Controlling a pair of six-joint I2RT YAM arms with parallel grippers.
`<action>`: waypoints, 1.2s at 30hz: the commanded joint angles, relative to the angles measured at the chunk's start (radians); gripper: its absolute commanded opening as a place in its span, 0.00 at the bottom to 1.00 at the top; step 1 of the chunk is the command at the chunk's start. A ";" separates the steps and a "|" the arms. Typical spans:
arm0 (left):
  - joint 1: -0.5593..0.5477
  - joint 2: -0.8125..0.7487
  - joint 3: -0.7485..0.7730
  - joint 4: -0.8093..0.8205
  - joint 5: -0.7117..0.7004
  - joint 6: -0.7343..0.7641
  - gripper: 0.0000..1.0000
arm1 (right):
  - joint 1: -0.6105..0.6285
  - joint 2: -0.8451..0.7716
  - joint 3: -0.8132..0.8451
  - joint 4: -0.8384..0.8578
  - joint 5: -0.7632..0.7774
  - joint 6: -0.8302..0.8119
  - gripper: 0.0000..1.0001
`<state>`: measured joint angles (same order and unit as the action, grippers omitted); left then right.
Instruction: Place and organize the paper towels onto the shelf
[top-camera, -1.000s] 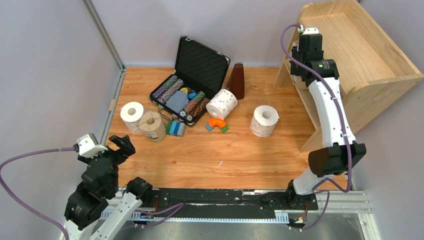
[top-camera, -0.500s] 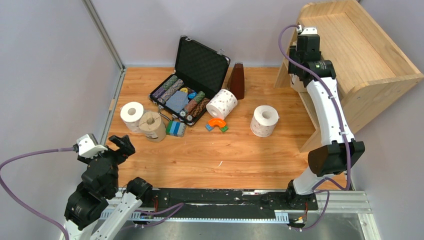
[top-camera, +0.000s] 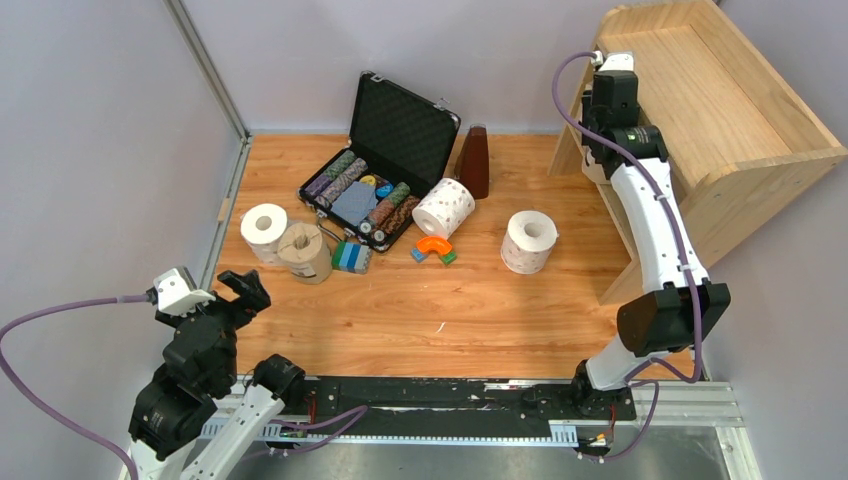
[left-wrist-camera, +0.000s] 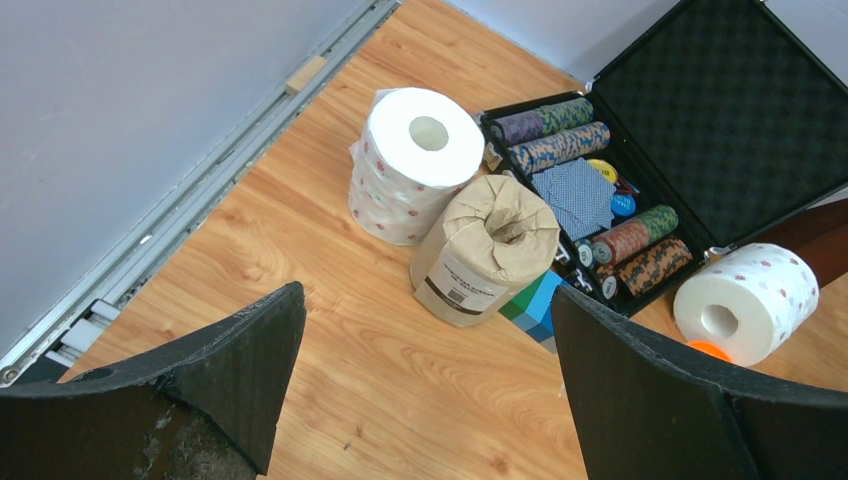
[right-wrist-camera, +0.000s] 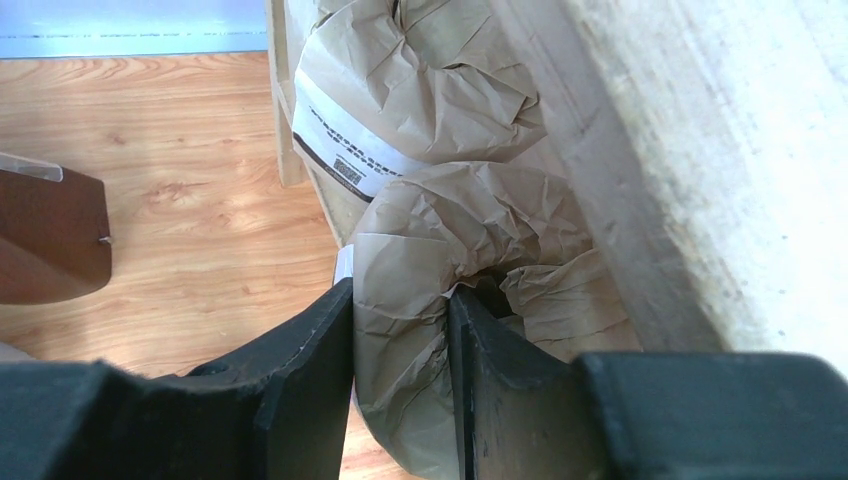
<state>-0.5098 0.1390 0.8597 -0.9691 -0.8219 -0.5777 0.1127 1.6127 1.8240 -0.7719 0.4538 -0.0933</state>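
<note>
My right gripper (right-wrist-camera: 400, 330) is shut on a tan-wrapped roll (right-wrist-camera: 440, 250), one finger in its core, at the open side of the light wood shelf (top-camera: 720, 100). A second tan roll (right-wrist-camera: 400, 90) lies just behind it inside the shelf. In the top view the right wrist (top-camera: 612, 95) is at the shelf's left end. Two white dotted rolls (top-camera: 262, 228) (top-camera: 443, 208) (top-camera: 528, 242) and a tan roll (top-camera: 305, 250) stand on the table, and a third white dotted roll lies on its side. My left gripper (left-wrist-camera: 428, 300) is open and empty, near the table's front left, short of the tan roll (left-wrist-camera: 487, 250) and a white roll (left-wrist-camera: 415, 165).
An open black case of poker chips (top-camera: 380, 170) lies at the back centre, with a dark brown metronome (top-camera: 474, 160) to its right. A blue-green cube (top-camera: 351, 257) and an orange-and-green toy (top-camera: 434, 248) lie in front of the case. Grey walls enclose the table.
My right wrist has shifted slightly back and left along the shelf's end, still holding the tan roll. The left arm has not moved.
</note>
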 joint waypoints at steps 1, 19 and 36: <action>0.004 0.009 0.013 0.021 -0.008 -0.005 1.00 | -0.011 -0.050 -0.021 0.086 0.074 -0.049 0.37; 0.004 0.007 0.012 0.028 0.002 0.000 1.00 | -0.009 -0.045 -0.053 0.160 0.152 -0.109 0.41; 0.004 0.019 0.010 0.037 0.017 0.008 1.00 | 0.054 -0.191 -0.078 0.158 -0.013 -0.124 0.65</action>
<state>-0.5098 0.1390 0.8597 -0.9680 -0.8059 -0.5743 0.1616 1.4914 1.7473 -0.6685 0.4782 -0.2081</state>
